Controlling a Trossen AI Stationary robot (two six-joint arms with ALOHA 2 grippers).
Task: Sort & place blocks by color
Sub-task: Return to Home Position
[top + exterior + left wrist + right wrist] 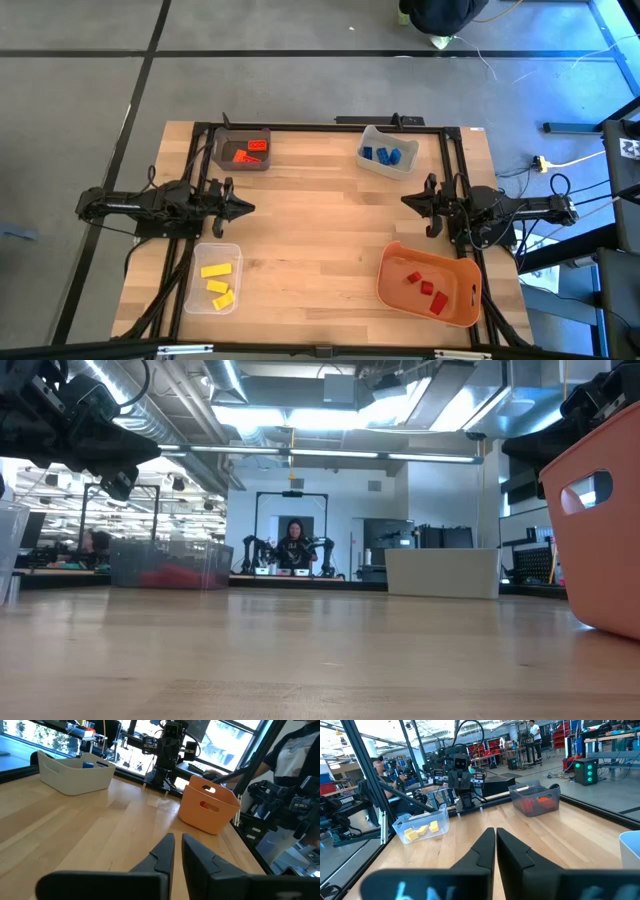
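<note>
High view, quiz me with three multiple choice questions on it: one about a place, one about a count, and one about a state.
1. Where do the blue blocks lie?
A. in the orange bin
B. in the white bin
C. in the grey bin

2. How many yellow blocks show in the clear bin?
A. none
B. three
C. nine

3. How is the left hand?
A. shut, holding nothing
B. shut on a block
C. spread wide open

Answers:
1 B: the blue pieces sit inside the white bin at the table's far right corner.
2 B: three separate yellow pieces lie on the clear bin's floor.
3 A: its fingers are together, with nothing between them.
</note>
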